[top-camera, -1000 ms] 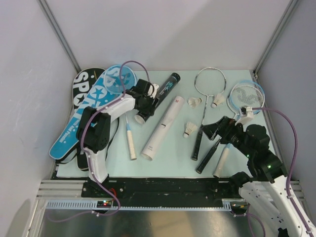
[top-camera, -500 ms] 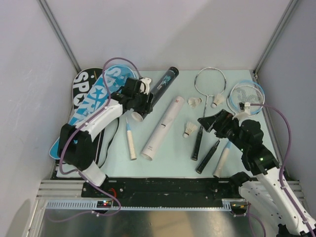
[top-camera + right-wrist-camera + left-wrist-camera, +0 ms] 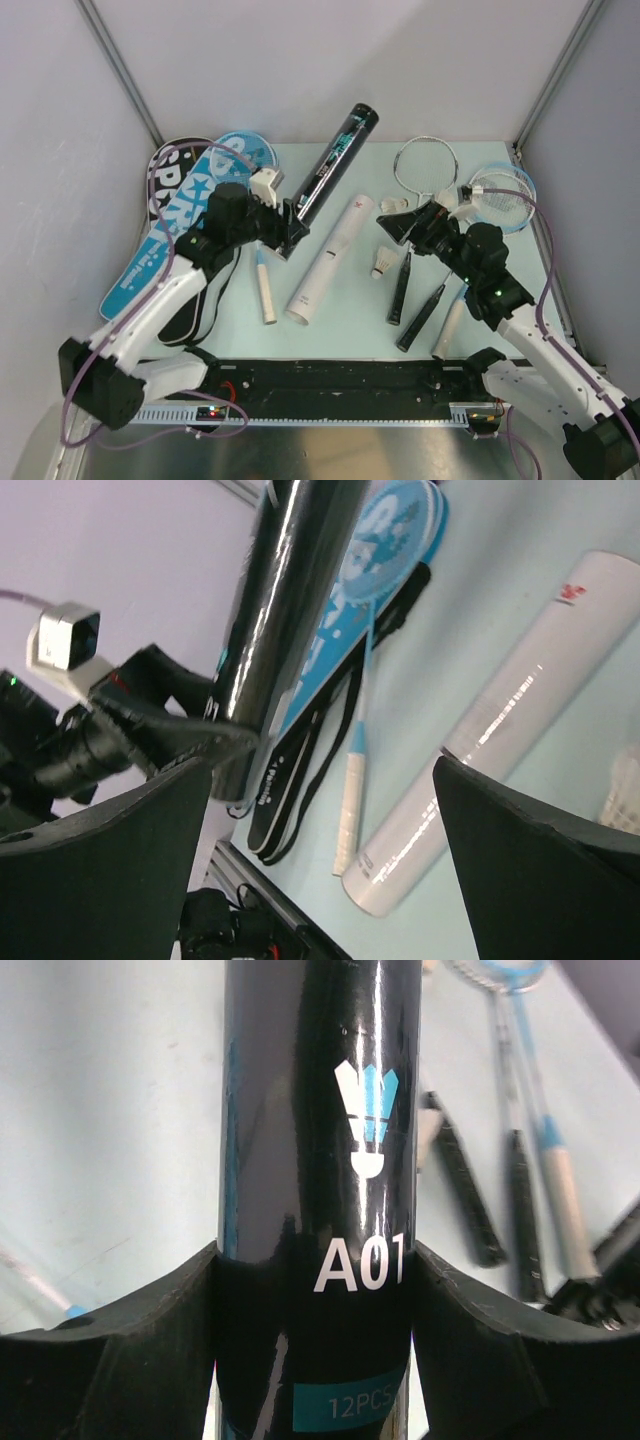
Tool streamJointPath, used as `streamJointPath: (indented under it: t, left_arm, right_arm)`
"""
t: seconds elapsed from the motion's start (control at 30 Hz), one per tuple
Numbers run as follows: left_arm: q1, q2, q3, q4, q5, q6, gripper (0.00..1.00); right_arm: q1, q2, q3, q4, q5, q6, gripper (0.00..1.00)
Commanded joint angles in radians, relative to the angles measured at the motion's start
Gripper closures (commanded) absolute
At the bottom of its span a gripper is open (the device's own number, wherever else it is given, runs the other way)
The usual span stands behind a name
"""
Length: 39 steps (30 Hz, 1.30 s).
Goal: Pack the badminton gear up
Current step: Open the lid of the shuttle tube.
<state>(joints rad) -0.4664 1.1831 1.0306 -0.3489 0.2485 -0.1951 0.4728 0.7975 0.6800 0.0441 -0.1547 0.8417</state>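
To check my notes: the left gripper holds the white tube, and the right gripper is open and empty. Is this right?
No: the left gripper holds the black tube, as the left wrist view shows; the white tube lies on the table. The right gripper is open and empty.

From high behind the robot we overlook the whole table (image 3: 350, 300), the left wrist camera sits tight against the black tube (image 3: 310, 1160) between its fingers (image 3: 100, 1360), and the right wrist camera sees that tube from farther off.
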Motion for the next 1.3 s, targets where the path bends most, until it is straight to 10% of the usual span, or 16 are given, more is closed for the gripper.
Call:
streamJointPath:
  t: [0.0,0.2,1.0,1.27]
  left_arm:
    - [-0.061,-0.181,-0.093,0.222,0.152,-0.095,0.97]
    - [-0.139,-0.34,-0.271,0.437,0.261,-0.207,0.92]
    - [-0.194,-0.46,-0.403,0.453,0.393,-0.175,0.82]
    - [-0.194,-0.407,-0.368,0.435,0.429,-0.174,0.54]
  right_arm:
    - [0.037,0.031,-0.001,0.243,-0.026,0.007,0.01]
    - [0.092,0.067,0.0,0.374,0.004,0.002,0.01]
    - [0.099,0.083,0.001,0.594,-0.066,-0.059,0.19]
    - [0.099,0.049,0.001,0.529,-0.074,-0.036,0.39]
